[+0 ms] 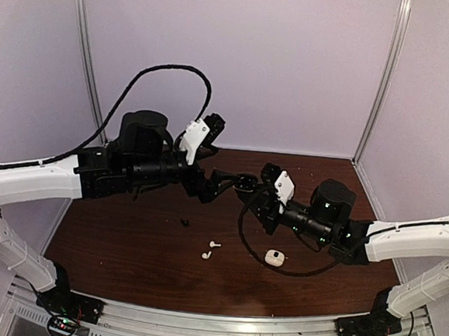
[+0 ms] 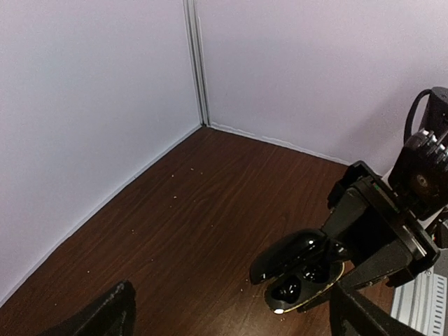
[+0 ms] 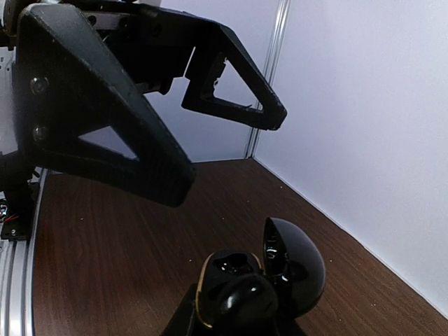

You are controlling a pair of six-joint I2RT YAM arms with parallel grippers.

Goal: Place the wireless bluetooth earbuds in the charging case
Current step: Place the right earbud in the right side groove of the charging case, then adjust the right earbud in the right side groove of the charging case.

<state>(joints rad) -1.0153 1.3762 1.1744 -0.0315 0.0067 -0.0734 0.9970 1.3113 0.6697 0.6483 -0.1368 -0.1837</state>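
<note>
One black earbud (image 1: 185, 222) and two white earbuds (image 1: 205, 254) lie loose on the wooden table (image 1: 126, 238), with a white charging case (image 1: 274, 257) near them to the right. Farther back, the right gripper (image 2: 318, 271) clamps an open black charging case (image 3: 245, 294). The left gripper (image 3: 227, 154) hovers close by, jaws spread wide.

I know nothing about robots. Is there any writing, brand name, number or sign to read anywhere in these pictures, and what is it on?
No text can be read in any view.
black charging case: glossy, no print visible.
white case: too small to tell if it carries any marking.
circuit boards at the arm bases: only small lights show; any print is too small to read.
</note>
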